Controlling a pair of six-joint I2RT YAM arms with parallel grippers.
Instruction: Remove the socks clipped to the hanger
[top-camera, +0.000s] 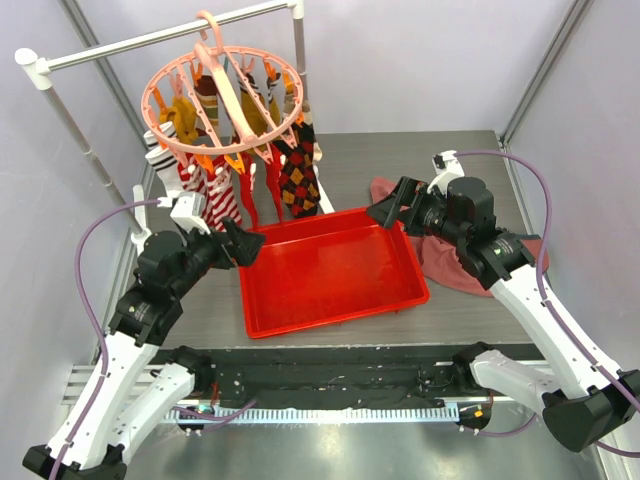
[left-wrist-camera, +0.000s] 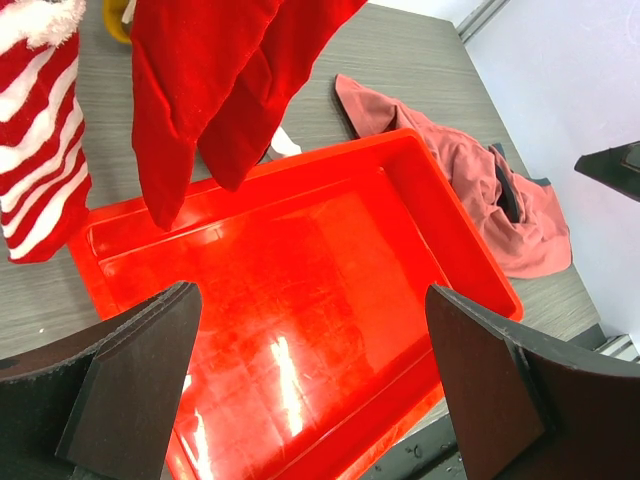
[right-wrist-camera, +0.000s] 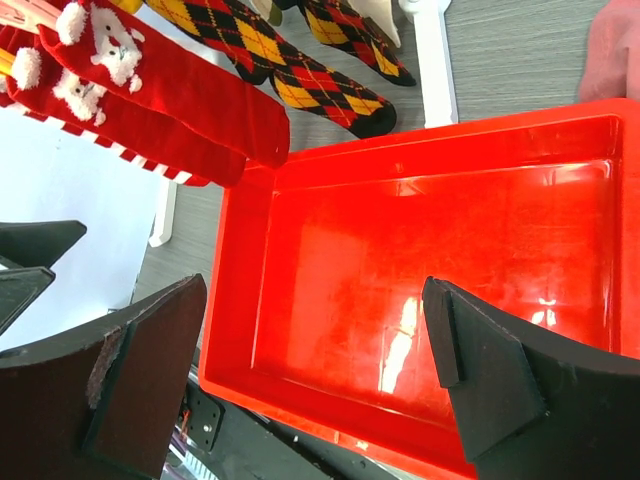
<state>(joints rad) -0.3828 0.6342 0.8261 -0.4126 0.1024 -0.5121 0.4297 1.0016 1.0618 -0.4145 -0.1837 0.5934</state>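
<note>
The salmon-pink round hanger (top-camera: 222, 95) hangs by its hook from the white rail. Several socks (top-camera: 225, 195) dangle from its pegs: red-and-white striped, plain red, dark argyle (top-camera: 298, 180) and mustard (top-camera: 183, 110). My left gripper (top-camera: 243, 245) is open and empty, below and in front of the socks. In the left wrist view (left-wrist-camera: 310, 295) two red socks (left-wrist-camera: 190, 90) and a striped sock (left-wrist-camera: 40, 150) hang above it. My right gripper (top-camera: 385, 208) is open and empty, right of the socks. The right wrist view (right-wrist-camera: 312, 288) shows argyle socks (right-wrist-camera: 290, 60) and red socks with white figures (right-wrist-camera: 150, 90).
A red tray (top-camera: 258, 325) lies between the two grippers, under both wrist cameras (left-wrist-camera: 440, 210) (right-wrist-camera: 225, 300). A reddish-pink cloth (top-camera: 520, 262) lies on the table to the right, under the right arm. The white rail (top-camera: 170, 35) and its posts stand at the back left.
</note>
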